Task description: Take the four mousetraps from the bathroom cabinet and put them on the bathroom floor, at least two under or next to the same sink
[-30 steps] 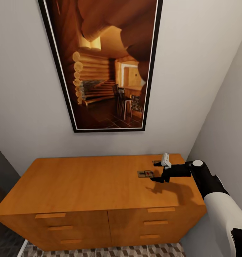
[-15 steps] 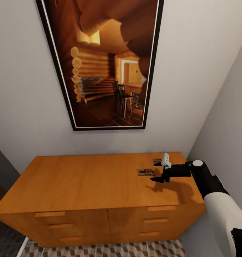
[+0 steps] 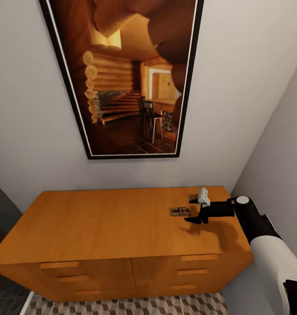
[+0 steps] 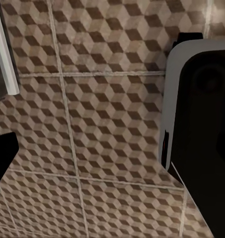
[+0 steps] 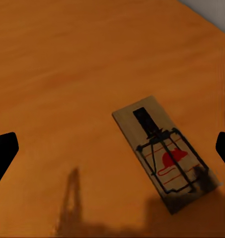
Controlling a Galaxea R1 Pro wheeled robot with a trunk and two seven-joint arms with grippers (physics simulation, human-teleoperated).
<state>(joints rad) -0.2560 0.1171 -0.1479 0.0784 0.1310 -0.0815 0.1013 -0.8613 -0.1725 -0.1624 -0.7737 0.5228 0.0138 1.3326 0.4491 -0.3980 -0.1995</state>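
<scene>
On cabinet (image 3: 109, 223): two mousetraps (image 3: 179, 211)

I can read no words, numbers or brand names anywhere. The nearest thing to a sign is the red mark printed on the mousetrap (image 5: 164, 153) below my right gripper (image 5: 112, 151), near the cabinet (image 3: 109, 223) top's right edge; it carries no letters.
</scene>
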